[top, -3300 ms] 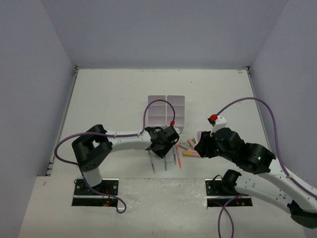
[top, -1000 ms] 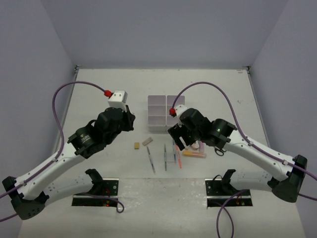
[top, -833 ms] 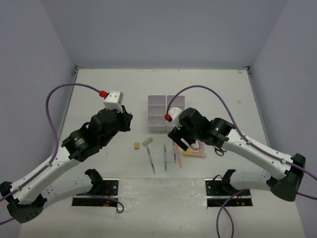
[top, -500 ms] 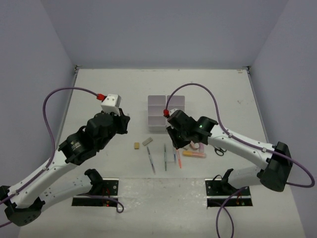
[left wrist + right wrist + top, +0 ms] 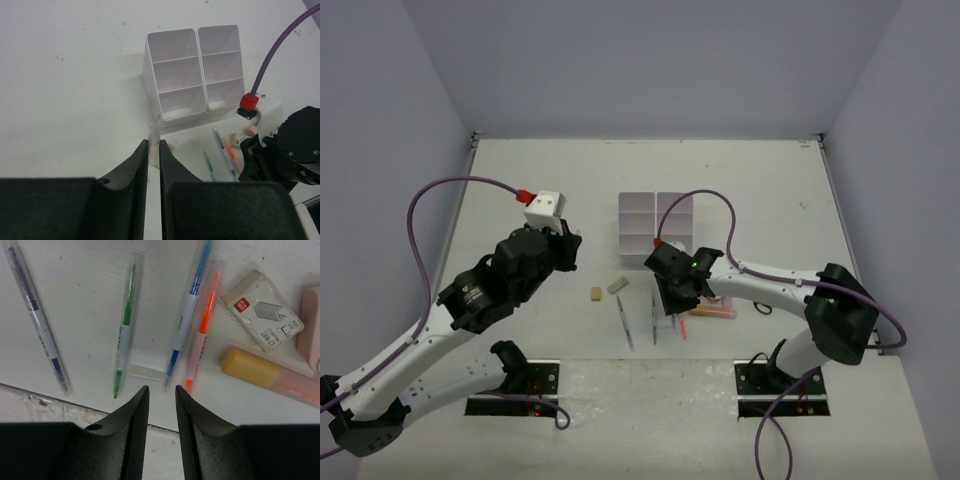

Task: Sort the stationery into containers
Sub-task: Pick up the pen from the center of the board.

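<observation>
Pinching clear pen [image 5: 153, 133], left pincer [image 5: 154, 145]; right pincer [image 5: 161, 392] open near green pen [image 5: 124, 340]

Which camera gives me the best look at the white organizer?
The left wrist view: the organizer sits in the open with all six compartments visible and nothing covering it. The top external view shows it smaller, with the right arm's purple cable arcing over its right column. The right wrist view misses it entirely.

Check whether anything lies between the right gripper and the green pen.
Nothing covers the green pen. A small clear cap lies on the table just ahead of the right gripper, between the green pen's tip and the blue pen, and might get caught in a pinch.
</observation>
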Action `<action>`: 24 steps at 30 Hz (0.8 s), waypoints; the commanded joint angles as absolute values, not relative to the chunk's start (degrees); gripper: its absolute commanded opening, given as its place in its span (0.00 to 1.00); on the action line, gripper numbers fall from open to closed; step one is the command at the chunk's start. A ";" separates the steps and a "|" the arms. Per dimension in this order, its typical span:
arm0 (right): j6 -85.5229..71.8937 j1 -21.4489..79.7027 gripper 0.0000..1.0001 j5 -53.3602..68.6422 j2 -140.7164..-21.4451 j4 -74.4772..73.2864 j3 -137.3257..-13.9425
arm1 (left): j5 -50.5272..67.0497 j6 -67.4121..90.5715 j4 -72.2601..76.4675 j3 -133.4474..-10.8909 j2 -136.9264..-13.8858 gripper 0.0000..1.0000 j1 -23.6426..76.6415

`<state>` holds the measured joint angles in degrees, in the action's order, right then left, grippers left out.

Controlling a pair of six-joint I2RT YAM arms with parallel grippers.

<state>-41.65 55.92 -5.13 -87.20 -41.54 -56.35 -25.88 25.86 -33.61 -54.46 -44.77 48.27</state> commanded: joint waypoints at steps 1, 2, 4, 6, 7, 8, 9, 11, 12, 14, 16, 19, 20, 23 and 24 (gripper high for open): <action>-44.82 56.25 0.32 -7.70 -89.67 -38.89 -55.59 | -25.35 24.26 -33.35 -53.69 -45.17 0.00 47.99; -44.87 56.25 0.31 -7.96 -90.09 -38.85 -55.50 | -25.22 24.26 -33.27 -53.48 -45.22 0.00 47.94; -44.81 56.25 0.31 -8.48 -90.49 -38.85 -55.36 | -25.05 24.25 -33.14 -53.24 -45.36 0.00 47.99; -44.70 56.22 0.31 -8.85 -90.20 -38.85 -55.28 | -25.02 24.17 -33.10 -53.09 -45.47 0.00 47.96; -44.65 56.16 0.31 -8.96 -90.09 -38.88 -55.28 | -24.96 24.17 -33.05 -53.09 -45.53 0.00 47.90; -44.65 56.16 0.31 -8.96 -89.91 -38.91 -55.22 | -24.93 24.17 -33.05 -53.06 -45.56 0.00 47.93; -44.62 56.16 0.31 -8.99 -89.48 -38.87 -55.14 | -24.85 24.14 -33.05 -53.00 -45.64 0.00 47.99; -44.45 56.16 0.31 -9.28 -88.61 -39.05 -55.14 | -24.90 24.08 -33.05 -52.88 -45.70 0.00 47.93; -44.35 56.12 0.31 -9.44 -88.18 -39.19 -55.13 | -25.00 24.08 -33.05 -52.79 -45.68 0.00 47.90; -44.21 55.72 0.31 -9.92 -87.69 -39.87 -55.20 | -25.54 24.22 -33.32 -52.71 -45.62 0.00 47.97; -44.21 55.33 0.31 -10.28 -87.08 -40.17 -54.91 | -26.15 24.41 -33.49 -52.73 -45.11 0.00 47.99; -44.03 55.33 0.30 -9.38 -86.44 -39.99 -55.22 | -26.77 24.80 -34.02 -52.77 -44.24 0.00 47.99; -44.08 55.42 0.30 -9.08 -86.45 -39.99 -55.82 | -26.96 25.02 -34.60 -52.83 -44.07 0.00 47.99; -44.55 56.23 0.30 -8.91 -86.88 -40.27 -57.86 | -28.41 25.85 -36.36 -53.12 -43.08 0.00 47.95; -44.93 56.58 0.30 -8.99 -86.96 -40.38 -58.86 | -29.33 25.97 -36.63 -53.01 -42.50 0.00 47.99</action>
<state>-42.67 55.61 -7.43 -88.42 -40.29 -55.24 -26.12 25.87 -34.69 -53.49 -44.34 48.27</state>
